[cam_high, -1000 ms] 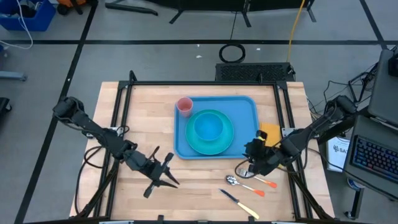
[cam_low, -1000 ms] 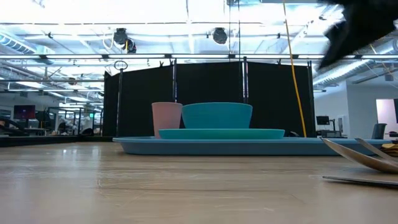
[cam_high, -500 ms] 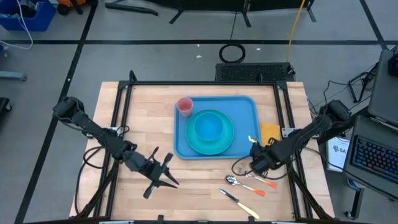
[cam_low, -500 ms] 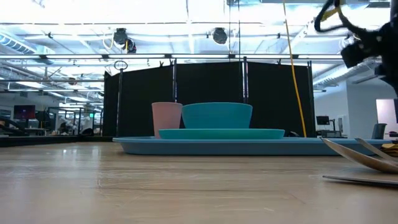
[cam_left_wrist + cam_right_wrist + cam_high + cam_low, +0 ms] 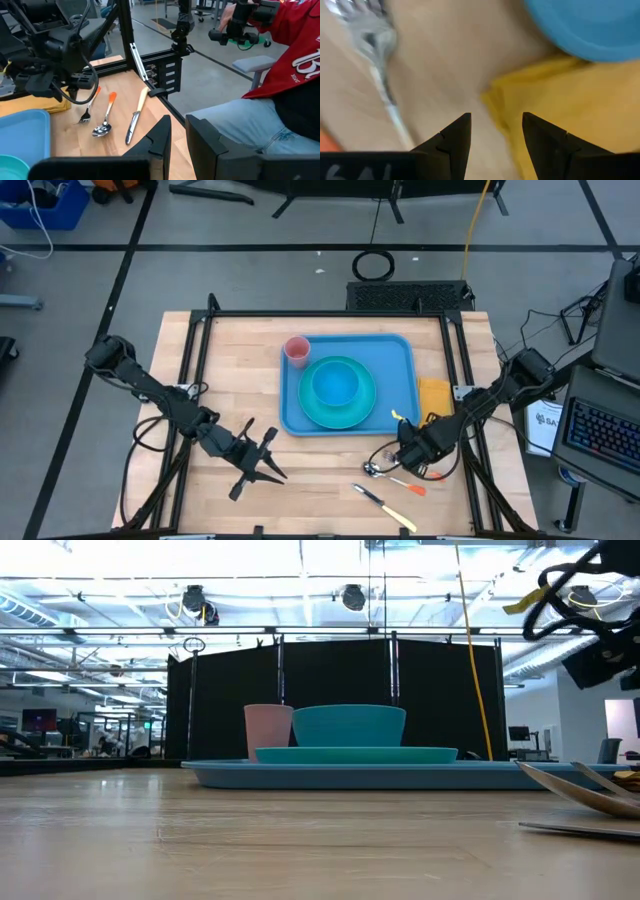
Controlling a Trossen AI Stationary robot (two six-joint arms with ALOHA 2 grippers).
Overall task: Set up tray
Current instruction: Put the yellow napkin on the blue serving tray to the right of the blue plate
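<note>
Blue tray [image 5: 400, 355] sits mid-table, plate, bowl and pink cup [image 5: 296, 349] on it. Right gripper [image 5: 405, 456] hangs spread over the yellow napkin's edge (napkin step likely); next: descend, pinch it. Left gripper [image 5: 262, 463] waits narrowly parted, empty.

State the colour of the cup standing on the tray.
Pink. The cup on the blue tray shows best in the low view.
</note>
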